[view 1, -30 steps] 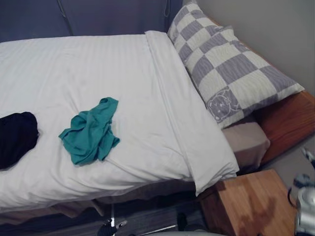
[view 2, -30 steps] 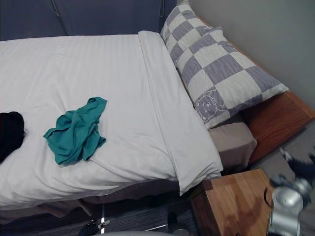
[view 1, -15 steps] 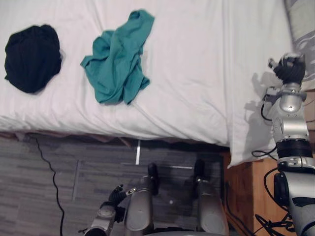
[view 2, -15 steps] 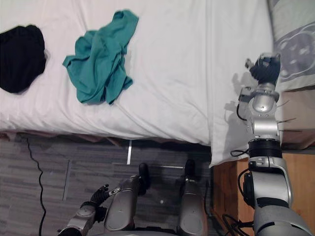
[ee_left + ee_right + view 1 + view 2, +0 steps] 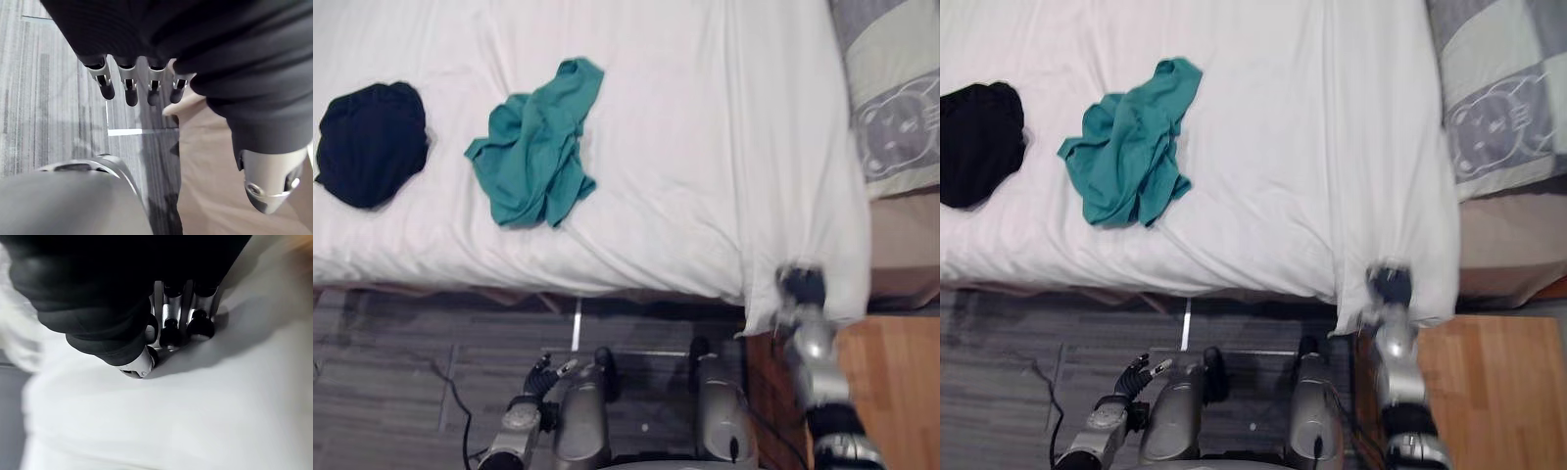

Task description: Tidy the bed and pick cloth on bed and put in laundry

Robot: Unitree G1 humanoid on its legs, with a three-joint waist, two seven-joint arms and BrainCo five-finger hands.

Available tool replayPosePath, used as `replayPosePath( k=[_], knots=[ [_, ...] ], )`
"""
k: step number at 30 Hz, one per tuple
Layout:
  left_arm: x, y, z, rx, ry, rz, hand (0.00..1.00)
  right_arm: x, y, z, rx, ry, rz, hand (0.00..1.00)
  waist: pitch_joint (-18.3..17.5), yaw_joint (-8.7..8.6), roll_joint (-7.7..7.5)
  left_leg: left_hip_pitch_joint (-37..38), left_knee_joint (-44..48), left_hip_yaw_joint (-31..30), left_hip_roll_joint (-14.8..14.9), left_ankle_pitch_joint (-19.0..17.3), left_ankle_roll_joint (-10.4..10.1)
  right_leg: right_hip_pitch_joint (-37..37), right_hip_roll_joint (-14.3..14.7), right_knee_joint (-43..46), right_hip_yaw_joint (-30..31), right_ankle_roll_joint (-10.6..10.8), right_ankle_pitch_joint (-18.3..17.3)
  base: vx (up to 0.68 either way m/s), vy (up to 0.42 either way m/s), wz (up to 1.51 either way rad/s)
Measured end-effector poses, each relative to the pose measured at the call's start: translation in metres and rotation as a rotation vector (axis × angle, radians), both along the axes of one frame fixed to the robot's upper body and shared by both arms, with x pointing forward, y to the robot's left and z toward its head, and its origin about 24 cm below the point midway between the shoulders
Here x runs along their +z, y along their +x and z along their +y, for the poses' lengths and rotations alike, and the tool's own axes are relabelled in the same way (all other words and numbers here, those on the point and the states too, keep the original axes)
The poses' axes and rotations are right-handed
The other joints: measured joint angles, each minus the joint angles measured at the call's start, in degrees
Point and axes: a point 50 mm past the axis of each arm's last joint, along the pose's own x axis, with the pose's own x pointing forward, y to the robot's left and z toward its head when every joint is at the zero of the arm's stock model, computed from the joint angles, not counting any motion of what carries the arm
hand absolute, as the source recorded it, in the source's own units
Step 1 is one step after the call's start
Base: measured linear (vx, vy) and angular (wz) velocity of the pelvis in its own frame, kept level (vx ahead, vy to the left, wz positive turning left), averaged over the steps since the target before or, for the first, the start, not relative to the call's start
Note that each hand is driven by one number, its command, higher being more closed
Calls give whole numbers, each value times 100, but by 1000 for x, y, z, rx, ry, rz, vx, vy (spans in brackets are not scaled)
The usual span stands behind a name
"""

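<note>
A crumpled teal cloth (image 5: 536, 157) lies on the white duvet (image 5: 685, 147) near the middle of the bed. A black cloth (image 5: 372, 144) lies to its left. My right hand (image 5: 801, 286) is at the duvet's near right corner, where the fabric hangs over the bed's edge and bunches around it. In the right wrist view its fingers (image 5: 168, 330) are curled, with the thumb pressed against them and white fabric pinched between. My left hand (image 5: 543, 374) hangs low over the floor, away from the bed, its fingers (image 5: 128, 85) straight and holding nothing.
A grey and cream checked pillow (image 5: 891, 88) lies at the bed's right end on a beige sheet (image 5: 904, 240). A wooden nightstand (image 5: 891, 392) stands beside my right arm. Grey striped carpet (image 5: 401, 372) runs along the bed's near side.
My right hand has come down from the top of the duvet's fold to its near corner at the bed's edge. The view has shifted slightly. Both cloths lie as before.
</note>
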Motion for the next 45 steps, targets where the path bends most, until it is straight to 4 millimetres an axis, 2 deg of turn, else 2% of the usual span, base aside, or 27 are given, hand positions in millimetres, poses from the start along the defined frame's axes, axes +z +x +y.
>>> replayPosePath(
  k=[1,3,6,8,10,11,13,16,17,18,19,20,21,22,23,24,26,27,28,29,30,32,34,36,39,41,45],
  knots=[
    [-1,-1,-3,-1,-7,5,0,-34,-30,5,22,15,199,0,-93,-11,-3,77,-189,60,-1,76,20,89,24,-262,8,5,121,169,-4,-22],
    [-3,0,-15,-2,-39,10,0,-73,-83,13,85,33,480,0,-120,-71,14,256,-372,157,-15,137,20,294,91,-595,41,46,277,143,11,-19],
    [-8,-5,-23,5,-59,50,0,-98,-143,28,196,65,702,0,-143,-240,12,591,-362,288,0,128,9,745,87,-843,24,64,312,142,43,-8],
    [-10,-9,-17,45,-20,67,0,-104,-165,29,227,82,777,0,-230,-233,32,584,351,444,221,17,-165,1223,82,-1044,-105,66,311,84,57,7],
    [-11,-13,-12,80,-9,77,0,-105,-166,29,220,89,774,0,-315,-221,26,560,677,482,322,17,-165,1425,84,-1134,-137,66,311,12,82,10],
    [-17,-30,-5,161,-22,119,0,-104,-164,29,192,108,747,0,-565,-181,-7,530,1189,645,606,-219,-3,1572,3,-1251,-149,74,310,-29,89,1],
    [-19,-35,-2,186,-28,135,0,-103,-163,25,170,111,734,0,-690,-179,-32,526,1294,678,862,-299,129,1593,-11,-1271,-131,110,296,11,93,0],
    [-24,-51,3,210,-43,184,0,-97,-151,6,148,89,699,0,-855,-314,32,663,708,281,1804,-239,113,1720,-449,-1093,-125,498,160,31,266,30],
    [-24,-51,3,210,-43,183,0,-97,-152,4,146,88,701,0,-858,-325,37,655,634,204,1883,-233,110,1713,-538,-1026,-129,587,142,-45,557,33],
    [-24,-51,2,216,-51,183,0,-97,-154,-1,120,97,710,0,-891,-321,81,740,453,16,2017,-219,92,1639,-758,-887,-83,864,113,-49,527,14],
    [-26,-53,-2,219,-61,194,0,-95,-154,-8,102,90,707,0,-911,-335,159,855,290,42,1993,-167,-77,1629,-895,-856,-18,897,113,-54,586,2],
    [-27,-54,-4,218,-66,204,0,-95,-155,-12,93,84,710,0,-939,-335,205,913,205,79,1945,-31,-444,1615,-975,-859,57,904,127,-8,730,-28],
    [-25,-52,6,248,-50,194,0,-100,-159,-3,70,123,734,0,-938,-289,-81,865,701,273,1599,-43,-993,1669,-1446,-934,231,843,462,-18,856,-40],
    [-24,-55,15,258,-11,211,0,-103,-162,1,44,143,739,0,-1013,-285,-203,833,910,391,1500,-294,-975,1597,-1591,-1024,-3,417,1170,-11,715,-48],
    [-25,-58,17,266,-2,227,0,-103,-161,1,47,142,741,0,-1038,-261,-197,867,914,518,1518,-345,-943,1548,-1592,-1117,-202,111,1555,-32,590,-77],
    [-24,-60,23,271,20,235,0,-102,-156,2,64,136,730,0,-1049,-103,-223,1114,707,939,1500,-307,-940,1239,-1585,-768,-934,-363,1672,-21,554,-97],
    [-25,-63,24,248,37,246,0,-103,-154,5,99,137,731,0,-1063,-17,-217,1329,238,1205,1447,-70,-809,1119,-1069,-419,-1442,113,1147,-20,515,-60],
    [-25,-62,21,228,37,251,0,-103,-150,11,139,152,719,0,-1067,-86,-208,1322,-280,1220,1287,213,-671,1124,-341,-356,-1536,294,624,-12,253,14],
    [-25,-60,19,218,33,253,0,-103,-148,13,154,157,711,0,-1068,-131,-205,1333,-538,1220,1191,364,-624,1128,-61,-419,-1510,243,368,25,292,64],
    [-26,-55,8,190,15,250,0,-100,-137,21,202,165,677,0,-1055,-259,-189,1284,-1268,1154,772,851,-398,1285,735,-1269,-938,-288,36,31,203,80],
    [-27,-51,3,181,7,250,0,-100,-134,21,191,174,666,0,-1026,-342,-138,1252,-1419,1043,677,946,-354,1411,818,-1571,-760,-398,276,27,174,83],
    [-27,-47,-12,166,-5,241,0,-97,-127,14,163,177,643,0,-946,-230,49,1384,-1538,1007,491,1014,-327,1625,704,-1744,-925,-411,374,26,172,39],
    [-27,-49,-10,180,8,241,0,-97,-125,13,171,174,641,0,-962,-174,79,1439,-1441,1055,475,1014,-326,1737,638,-1745,-964,-377,342,33,87,14],
    [-26,-50,-9,208,-1,199,0,-96,-118,15,226,157,645,0,-989,-128,46,1111,-594,1231,489,1012,-329,1759,386,-1678,-973,-334,108,-33,39,14],
    [-21,-45,-15,211,-27,106,0,-97,-117,13,260,145,673,0,-928,-6,338,287,1737,1417,1185,1014,-384,2114,201,-1733,-966,-342,129,-20,43,-9],
    [-22,-50,-14,207,-25,109,0,-96,-113,10,229,165,662,0,-963,-55,444,360,1613,1474,1296,832,-101,2184,62,-1723,-849,-200,194,68,150,-40],
    [-25,-56,-15,199,-49,121,0,-94,-104,11,195,168,626,0,-970,-217,425,625,-264,826,1392,847,-122,2042,-406,-1725,-398,153,350,137,270,-44]
  ],
)
